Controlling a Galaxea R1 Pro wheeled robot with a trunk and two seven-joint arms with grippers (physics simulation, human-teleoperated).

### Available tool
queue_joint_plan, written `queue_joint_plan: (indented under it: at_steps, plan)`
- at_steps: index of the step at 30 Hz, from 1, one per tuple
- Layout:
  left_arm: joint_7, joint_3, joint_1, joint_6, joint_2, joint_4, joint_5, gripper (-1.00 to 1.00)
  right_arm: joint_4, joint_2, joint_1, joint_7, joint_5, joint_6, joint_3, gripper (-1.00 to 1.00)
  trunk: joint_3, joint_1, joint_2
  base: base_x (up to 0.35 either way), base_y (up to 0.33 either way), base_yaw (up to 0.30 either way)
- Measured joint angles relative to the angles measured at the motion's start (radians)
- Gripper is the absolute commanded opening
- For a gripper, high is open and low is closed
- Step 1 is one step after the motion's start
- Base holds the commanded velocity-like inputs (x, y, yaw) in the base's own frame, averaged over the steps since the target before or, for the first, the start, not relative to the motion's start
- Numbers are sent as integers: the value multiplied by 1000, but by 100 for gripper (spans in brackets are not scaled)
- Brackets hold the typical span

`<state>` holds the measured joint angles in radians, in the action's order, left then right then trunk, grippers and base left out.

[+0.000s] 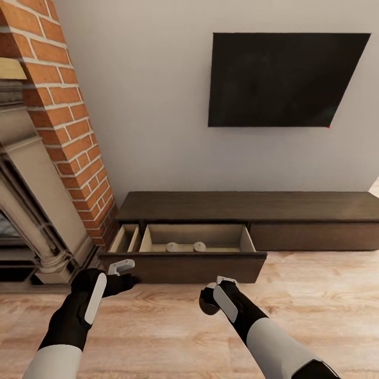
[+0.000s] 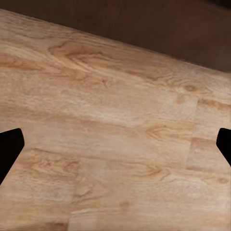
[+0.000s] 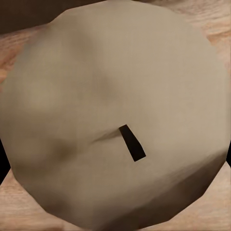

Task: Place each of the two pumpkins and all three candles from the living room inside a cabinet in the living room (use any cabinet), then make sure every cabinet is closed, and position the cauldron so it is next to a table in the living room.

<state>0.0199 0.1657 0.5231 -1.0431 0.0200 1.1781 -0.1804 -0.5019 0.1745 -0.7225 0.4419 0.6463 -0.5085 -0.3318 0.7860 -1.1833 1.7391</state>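
Observation:
The low dark-brown cabinet (image 1: 252, 205) stands against the wall with its left drawer (image 1: 189, 266) pulled out. Two beige candles (image 1: 172, 246) (image 1: 199, 246) lie inside it. My right gripper (image 1: 213, 290) hovers over the floor in front of the drawer, shut on a third candle (image 3: 110, 96), whose dark wick faces the wrist camera. My left gripper (image 1: 126, 273) is open just before the drawer's left front corner, its fingertips (image 2: 9, 149) spread wide over bare floor. Pumpkins, cauldron and table are out of view.
A brick fireplace (image 1: 68, 121) with a stone surround rises at the left, close to the drawer's end. A dark TV (image 1: 284, 79) hangs on the wall above the cabinet. A narrow side compartment (image 1: 125, 238) is also open. Wooden floor (image 1: 316, 295) spreads to the right.

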Motion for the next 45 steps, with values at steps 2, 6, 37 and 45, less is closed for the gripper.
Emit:
queue_joint_plan:
  at_steps: [2, 6, 37, 45]
  plan:
    - [0, 0, 0, -1, 0, 0, 0, 100, 0, 0, 1, 0, 0, 0, -2, -100, -6, 8, -14, 0, 0, 55]
    - [0, 0, 0, 0, 1, 0, 2, 100, 0, 0, 1, -2, 0, 0, -5, -100, -18, 23, -42, 0, 0, 12]
    - [-182, -22, 0, -4, -346, -17, -731, 100, -502, 0, 7, 9, 20, -322, 81, -100, -115, 142, -259, 0, 0, 0]
    - [-281, -23, -1, -4, -357, -17, -744, 100, -505, 0, 8, 9, 21, -324, 84, -100, -140, 173, -315, 0, 0, 0]
